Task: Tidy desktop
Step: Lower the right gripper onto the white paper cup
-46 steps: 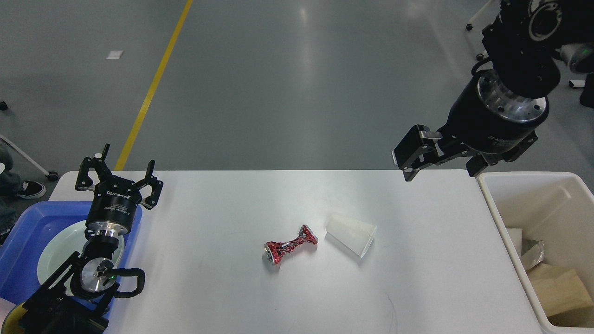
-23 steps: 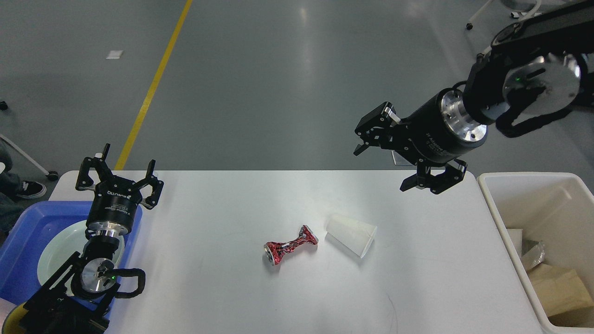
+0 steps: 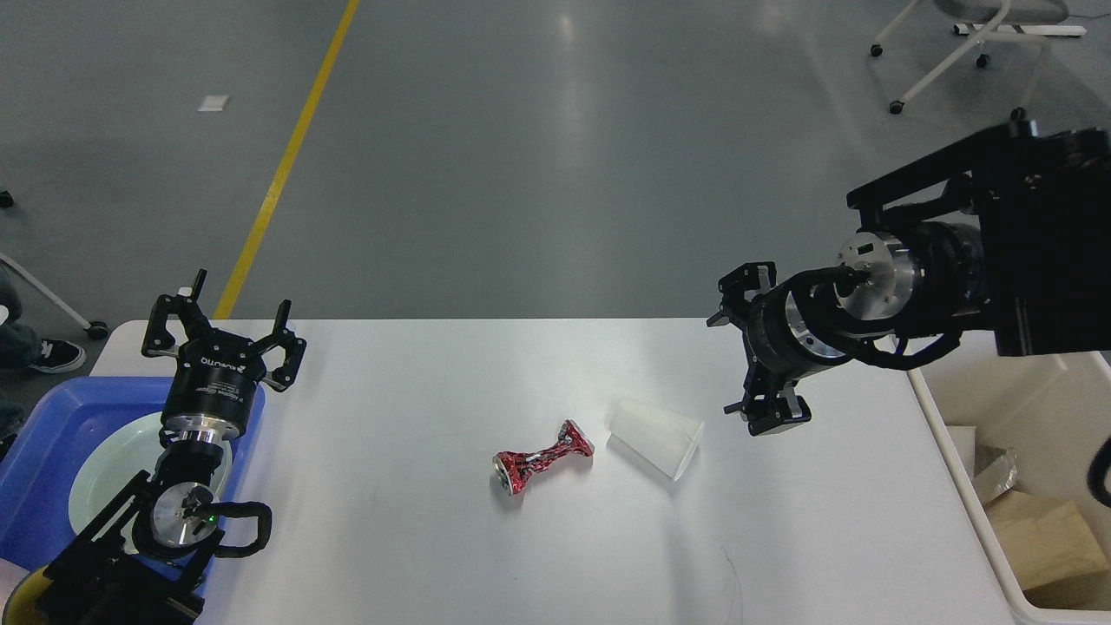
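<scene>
The counter (image 3: pixel 434 555) is plain white with a faint gloss. On it lies a crushed can (image 3: pixel 543 459), red with black and silvery markings, and beside it a cup (image 3: pixel 655 437) of cloudy, see-through white. At the left sits a blue tray (image 3: pixel 35 434) holding a pale green-white plate (image 3: pixel 95 473). At the right is a cream-white bin (image 3: pixel 972 382) with brown paper (image 3: pixel 1046 538) and a silvery wrapper (image 3: pixel 994 476) inside. Both arms are black with bare silver metal rings; the left end effector (image 3: pixel 224 326) carries white lettering on its body, and the right end effector (image 3: pixel 755 347) is black. The floor (image 3: pixel 521 130) is grey, crossed by a yellow line (image 3: pixel 282 169).
</scene>
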Action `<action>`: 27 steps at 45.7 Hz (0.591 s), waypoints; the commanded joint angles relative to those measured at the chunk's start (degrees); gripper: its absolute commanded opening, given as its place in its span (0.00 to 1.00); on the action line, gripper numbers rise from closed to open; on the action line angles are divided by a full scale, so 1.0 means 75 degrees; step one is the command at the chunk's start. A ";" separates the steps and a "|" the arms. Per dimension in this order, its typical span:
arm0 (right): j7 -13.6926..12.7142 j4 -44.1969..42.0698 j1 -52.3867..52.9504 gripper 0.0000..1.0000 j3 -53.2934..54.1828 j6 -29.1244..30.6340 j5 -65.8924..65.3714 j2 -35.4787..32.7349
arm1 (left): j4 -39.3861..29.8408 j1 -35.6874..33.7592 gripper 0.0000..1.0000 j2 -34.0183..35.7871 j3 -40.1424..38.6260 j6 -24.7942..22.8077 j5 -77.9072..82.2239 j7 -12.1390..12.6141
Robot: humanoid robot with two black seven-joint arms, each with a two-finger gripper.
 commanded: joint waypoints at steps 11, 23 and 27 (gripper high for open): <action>-0.0011 -0.1727 -0.3006 0.99 0.1659 0.0021 0.0064 -0.0204 | 0.0000 0.0000 0.96 -0.0003 0.0000 0.0000 -0.0004 0.0000; -0.0093 -0.3472 -0.4787 1.00 0.3029 0.0033 -0.0029 -0.0192 | 0.0000 0.0000 0.96 -0.0003 0.0000 0.0000 -0.0004 -0.0012; -0.0350 -0.4081 -0.5373 1.00 0.3615 0.0033 -0.0181 -0.0157 | 0.0000 0.0000 0.96 -0.0003 0.0000 0.0000 -0.0004 -0.0012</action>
